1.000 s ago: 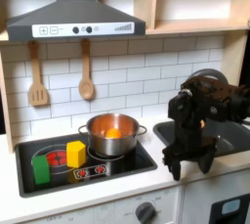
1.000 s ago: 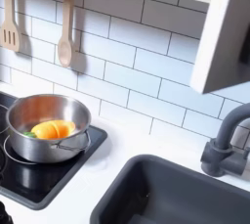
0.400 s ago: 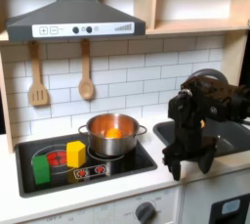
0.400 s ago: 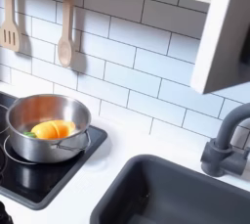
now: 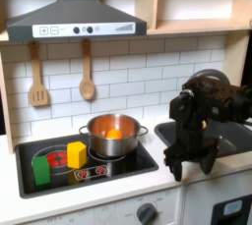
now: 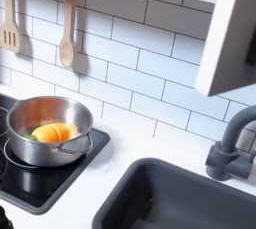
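One pincer (image 5: 177,169) | over counter (image 5: 148,178) | right of pot (image 5: 111,134)

White tiled wall (image 5: 128,67) behind, a grey extractor hood (image 5: 74,18) up top in the first exterior view, wooden shelf (image 5: 197,21) to its right. Pale worktop (image 6: 105,143) below, dark sink (image 6: 170,198) on the right, even soft light.

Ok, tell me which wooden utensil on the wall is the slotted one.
The slotted spatula, hanging at the first exterior view's left; the wooden spoon beside it has a solid bowl.
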You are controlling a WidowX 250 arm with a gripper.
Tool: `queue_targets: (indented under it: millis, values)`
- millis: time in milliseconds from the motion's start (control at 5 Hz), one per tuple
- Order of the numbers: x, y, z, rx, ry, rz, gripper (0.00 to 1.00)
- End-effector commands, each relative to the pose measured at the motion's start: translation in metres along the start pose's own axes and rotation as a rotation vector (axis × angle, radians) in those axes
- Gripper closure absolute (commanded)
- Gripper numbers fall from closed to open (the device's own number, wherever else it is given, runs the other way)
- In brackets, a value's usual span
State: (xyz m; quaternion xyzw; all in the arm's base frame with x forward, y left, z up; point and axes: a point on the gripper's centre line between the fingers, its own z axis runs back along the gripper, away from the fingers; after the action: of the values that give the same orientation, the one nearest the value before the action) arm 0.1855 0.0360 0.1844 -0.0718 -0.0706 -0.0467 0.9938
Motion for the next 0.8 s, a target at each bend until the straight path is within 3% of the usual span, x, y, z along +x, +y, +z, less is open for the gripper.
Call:
queue_targets:
  millis: [0,200,600]
  values:
    - [0.016,0.003,-0.006,-0.001,-0.047,0.005,0.0]
    - [0.023,0.011,-0.011,0.009,-0.066,0.012,0.0]
    - [0.057,0.022,-0.004,0.066,-0.178,-0.042,0.0]
